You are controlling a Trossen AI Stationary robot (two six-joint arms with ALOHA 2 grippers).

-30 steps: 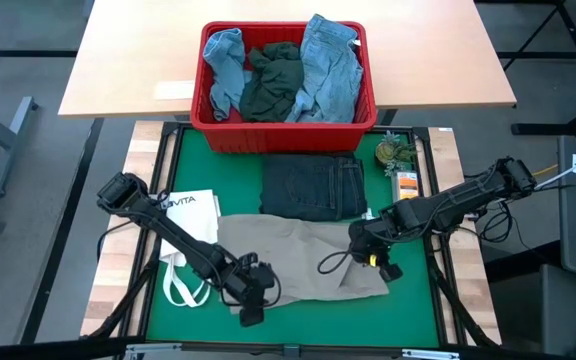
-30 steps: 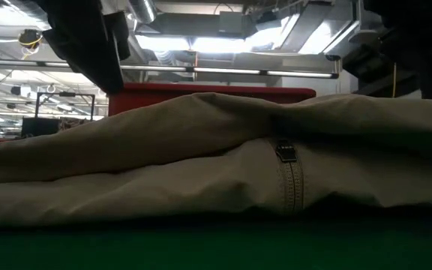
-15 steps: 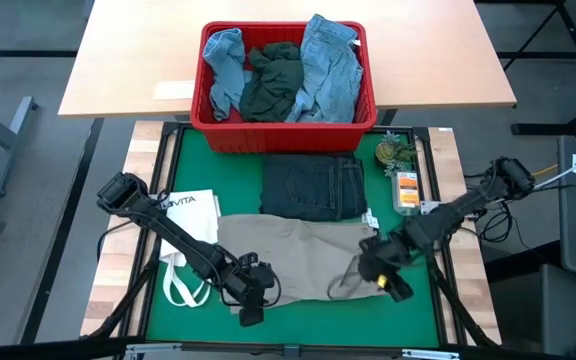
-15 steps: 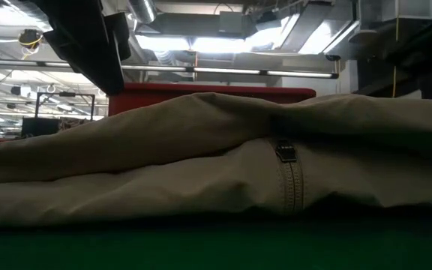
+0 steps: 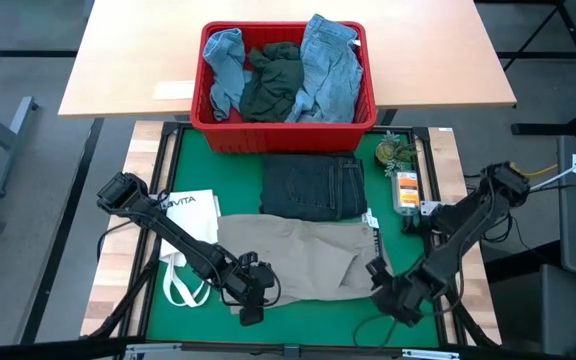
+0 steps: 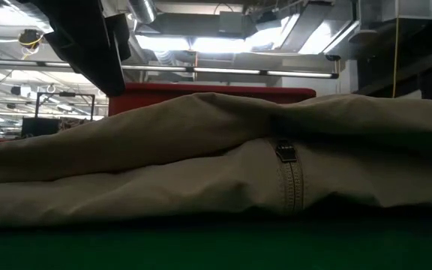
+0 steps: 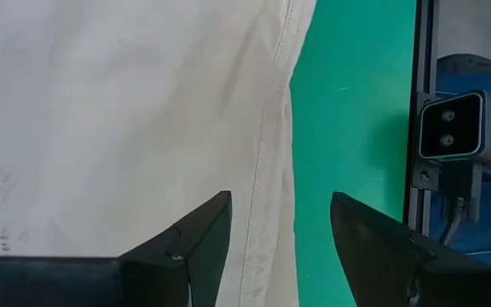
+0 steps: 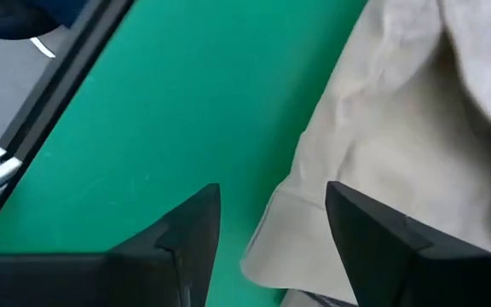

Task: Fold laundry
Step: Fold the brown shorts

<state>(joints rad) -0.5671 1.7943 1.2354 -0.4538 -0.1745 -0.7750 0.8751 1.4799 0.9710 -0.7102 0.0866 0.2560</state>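
— Khaki trousers [image 5: 293,260]: where?
— Flat on the green mat [image 5: 418,315], near its front edge, folded jeans [image 5: 313,187] behind.
— Claws?
— Left gripper [image 5: 250,310] spread over the front hem; right gripper [image 5: 393,298] spread above the front-right corner, holding nothing.

The beige garment [image 5: 293,258] lay spread flat on the green surface [image 5: 413,245], slightly rumpled. Folded dark jeans [image 5: 313,187] sat just behind it. Light blue pieces [image 5: 330,65] and a dark green-grey piece [image 5: 273,80] were heaped in the red basket [image 5: 283,131].
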